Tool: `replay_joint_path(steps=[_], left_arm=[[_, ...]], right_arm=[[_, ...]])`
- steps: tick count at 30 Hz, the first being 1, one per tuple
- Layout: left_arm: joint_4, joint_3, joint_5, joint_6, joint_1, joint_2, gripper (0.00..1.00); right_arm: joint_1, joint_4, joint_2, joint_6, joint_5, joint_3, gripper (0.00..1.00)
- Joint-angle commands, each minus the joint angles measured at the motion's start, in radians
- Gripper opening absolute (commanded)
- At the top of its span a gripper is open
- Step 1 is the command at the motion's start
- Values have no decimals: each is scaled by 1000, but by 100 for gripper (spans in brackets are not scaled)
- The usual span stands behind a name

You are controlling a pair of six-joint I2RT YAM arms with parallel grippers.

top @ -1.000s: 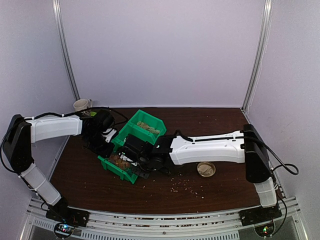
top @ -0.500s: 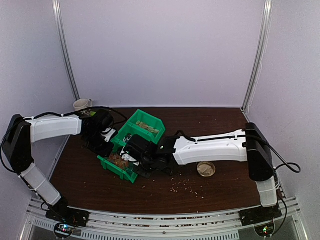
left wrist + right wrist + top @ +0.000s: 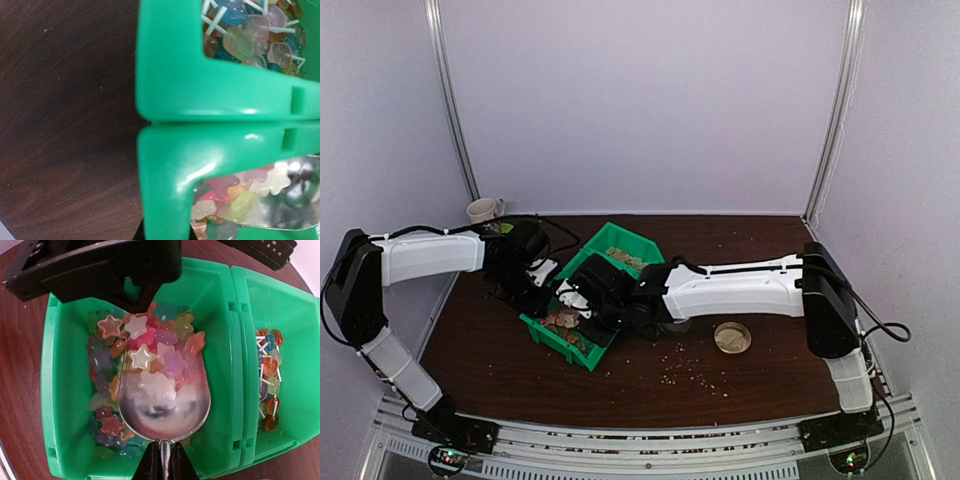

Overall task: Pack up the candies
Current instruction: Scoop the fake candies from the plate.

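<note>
The candies (image 3: 145,340) are small star-shaped sweets of mixed colours lying in the near green bin (image 3: 60,390). My right gripper (image 3: 162,462) is shut on the handle of a metal scoop (image 3: 165,405). The scoop's bowl lies in the bin with several candies at its front. In the top view this gripper (image 3: 590,300) is over the bin (image 3: 582,345). My left gripper (image 3: 535,280) is at the bin's far left rim. In the left wrist view its fingers straddle the green rim (image 3: 200,145), mostly hidden, with candies (image 3: 235,200) just inside.
A second green bin (image 3: 267,375) adjoins the first and holds small lollipops (image 3: 250,35). A round gold lid (image 3: 731,337) lies on the table to the right. Pale crumbs (image 3: 690,370) are scattered near the front. A mug (image 3: 483,210) stands at the back left.
My right gripper has pushed the scoop leftward and deeper into the bin of candies. The bins have shifted slightly. My left arm has barely moved.
</note>
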Motion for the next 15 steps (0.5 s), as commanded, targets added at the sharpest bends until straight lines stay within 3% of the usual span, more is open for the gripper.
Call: replay_joint_path(steps=[1, 7, 15], left_arm=[[226, 44, 178, 4, -25, -96, 0], [220, 45, 165, -4, -21, -93, 0], [195, 52, 135, -26, 14, -78, 0]], right_arm=[[0, -51, 59, 132, -56, -14, 0], [1, 4, 44, 104, -50, -60, 0], [-2, 330, -30, 89, -52, -326, 0]])
